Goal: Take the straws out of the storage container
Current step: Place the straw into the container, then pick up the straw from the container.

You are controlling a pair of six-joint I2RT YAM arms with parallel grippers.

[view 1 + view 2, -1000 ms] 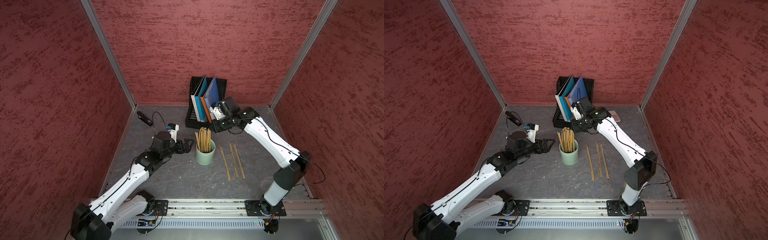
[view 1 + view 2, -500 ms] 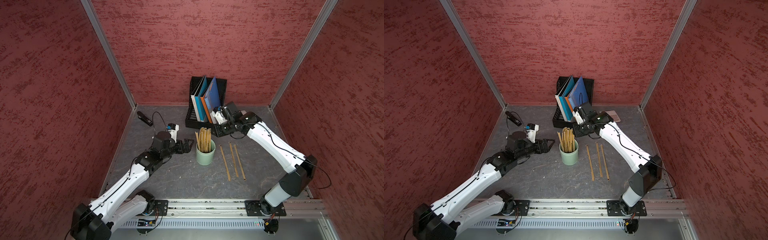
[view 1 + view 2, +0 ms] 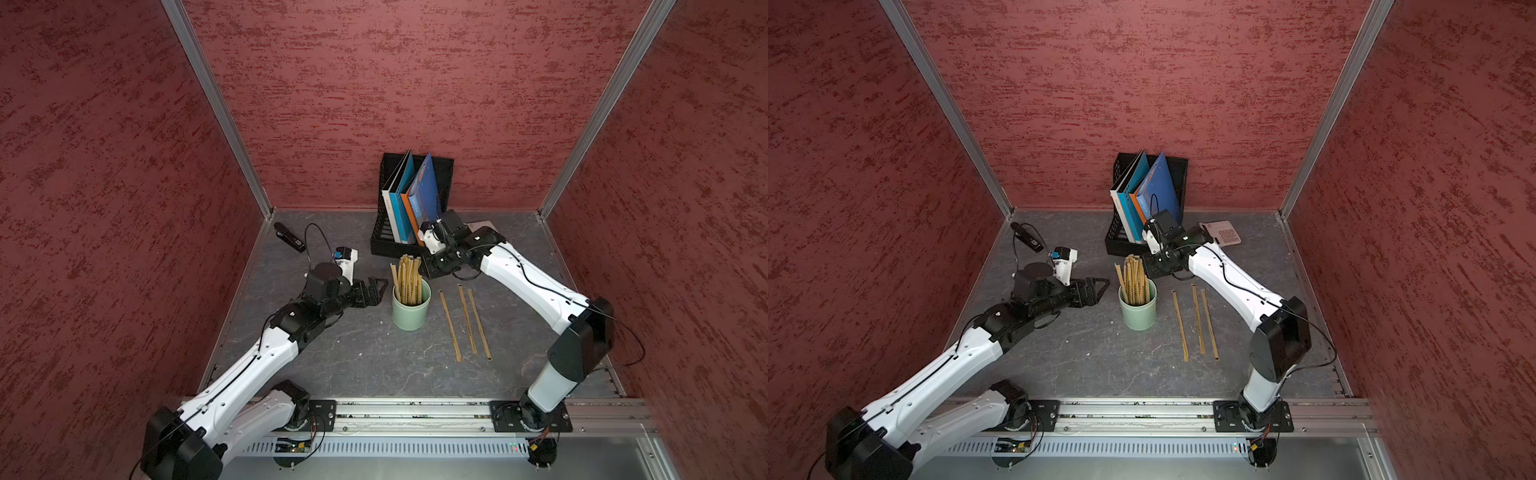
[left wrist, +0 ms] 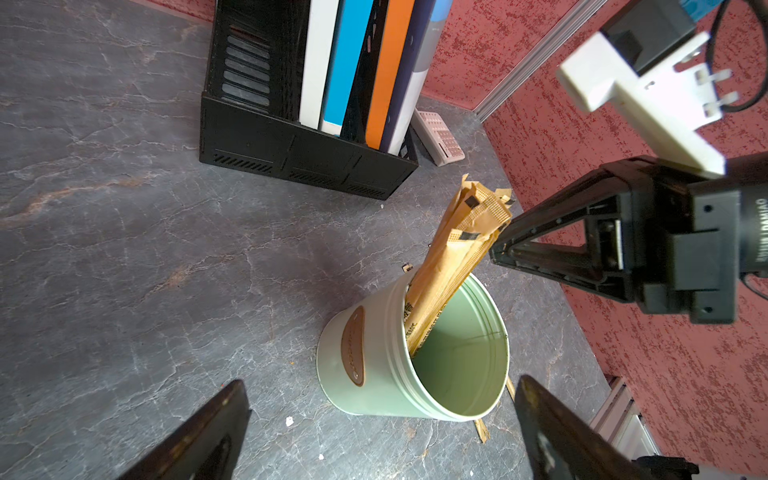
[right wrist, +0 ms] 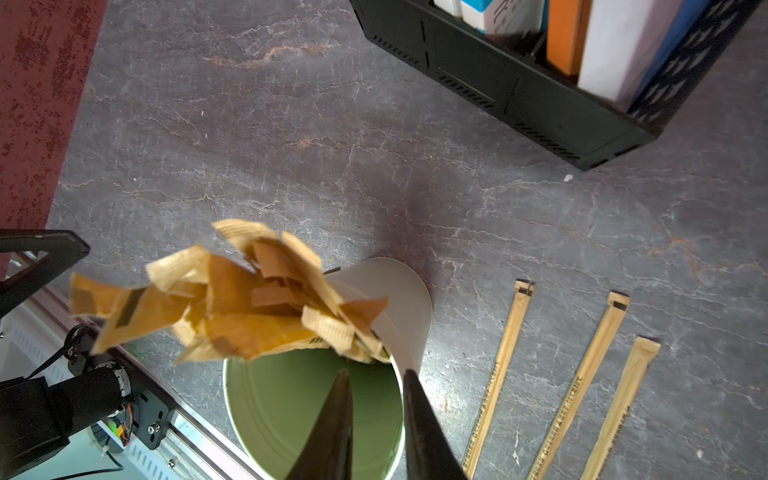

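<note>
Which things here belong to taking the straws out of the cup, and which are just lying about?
Job in hand:
mint-green cup
straws standing in it
three more straws lying on the table
right gripper, jaws narrowly apart by the straw tops
left gripper, open beside the cup

Lying about:
black file holder with folders
calculator
small black device

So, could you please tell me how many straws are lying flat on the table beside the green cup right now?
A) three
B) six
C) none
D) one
A: three straws lie flat on the table, side by side and apart from the green cup, while the rest stand bunched in the cup.
</note>
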